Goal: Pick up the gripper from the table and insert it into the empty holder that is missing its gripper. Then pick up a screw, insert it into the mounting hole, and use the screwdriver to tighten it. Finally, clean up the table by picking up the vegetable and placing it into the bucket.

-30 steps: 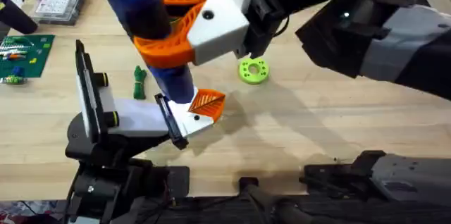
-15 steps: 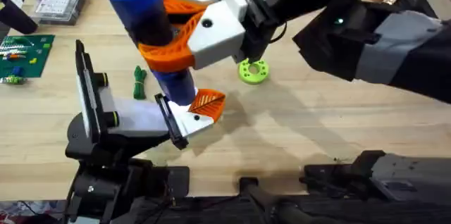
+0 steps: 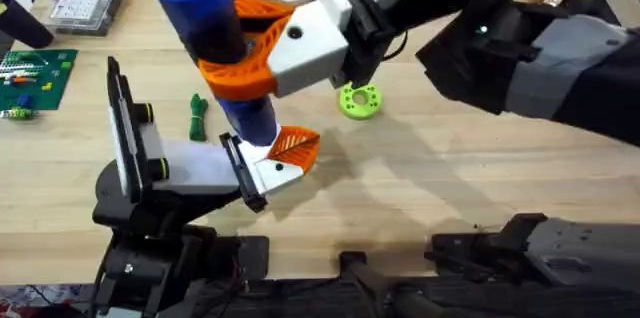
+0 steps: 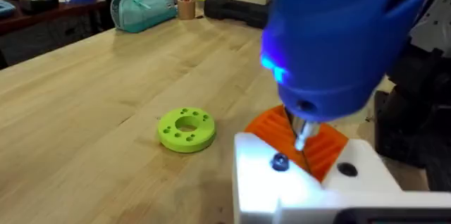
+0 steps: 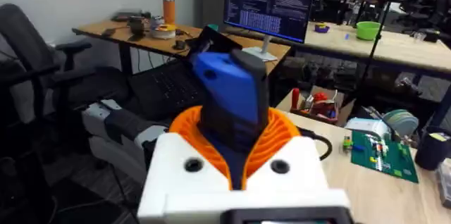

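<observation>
Overhead view: one thick blue cylindrical screwdriver (image 3: pixel 215 43) stands nearly upright, pinched by the right claw (image 3: pixel 250 48), whose two white fingers carry orange ribbed pads (image 3: pixel 245 73) pressed against its smooth barrel. Its lower end comes down on the white left claw with an orange ribbed face (image 3: pixel 292 148), which sits at the end of the black bar-shaped holder (image 3: pixel 240 170) of the pale grey and black left arm, held above the table (image 3: pixel 420 188). One small dark green knobbly vegetable (image 3: pixel 198 118) lies on the wood just beside that arm, and one lime-green round disc (image 3: pixel 360 100) with a ring of holes lies further right. Left wrist view: the screwdriver's thin silver bit (image 4: pixel 301 134) points down at the left claw, which shows two dark round holes or screw heads (image 4: pixel 280 162), and a blue light glows on the barrel. The left claw is pressed together.
</observation>
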